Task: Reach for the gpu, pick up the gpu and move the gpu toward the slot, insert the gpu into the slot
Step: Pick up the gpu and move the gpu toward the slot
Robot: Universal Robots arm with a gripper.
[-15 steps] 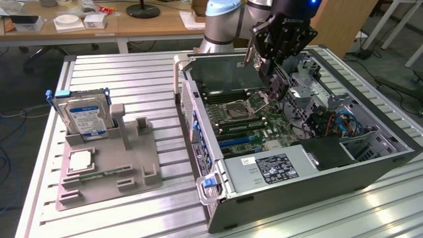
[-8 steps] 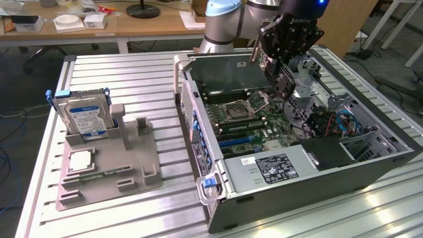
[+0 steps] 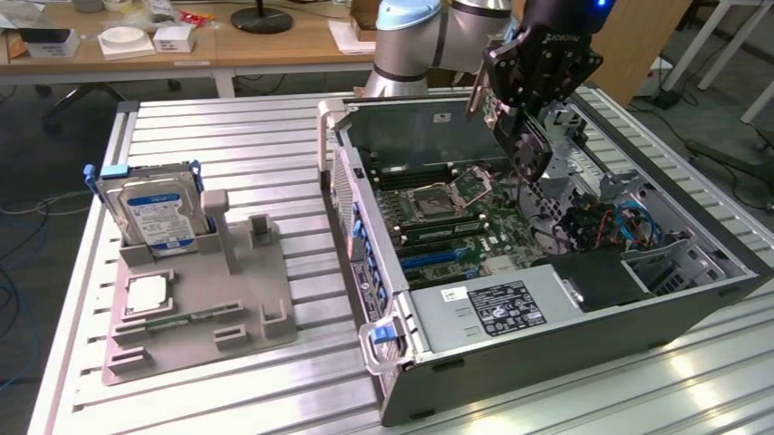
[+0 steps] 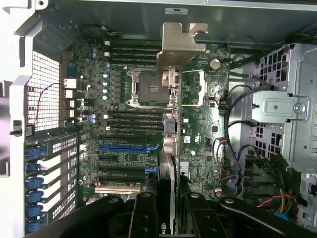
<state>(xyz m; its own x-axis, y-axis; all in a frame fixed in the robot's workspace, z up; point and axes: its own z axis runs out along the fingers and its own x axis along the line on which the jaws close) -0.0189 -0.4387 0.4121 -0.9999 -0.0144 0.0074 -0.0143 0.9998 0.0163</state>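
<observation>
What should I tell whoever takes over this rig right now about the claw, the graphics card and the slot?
Claw: shut on the graphics card, which it holds on edge with the metal bracket end away from the claw.
Card: in the air over the motherboard, inside the open computer case, near the processor socket.
Done: reach and pick-up; the card is over the board.
Left: the card is not seated in any of the slots.
</observation>
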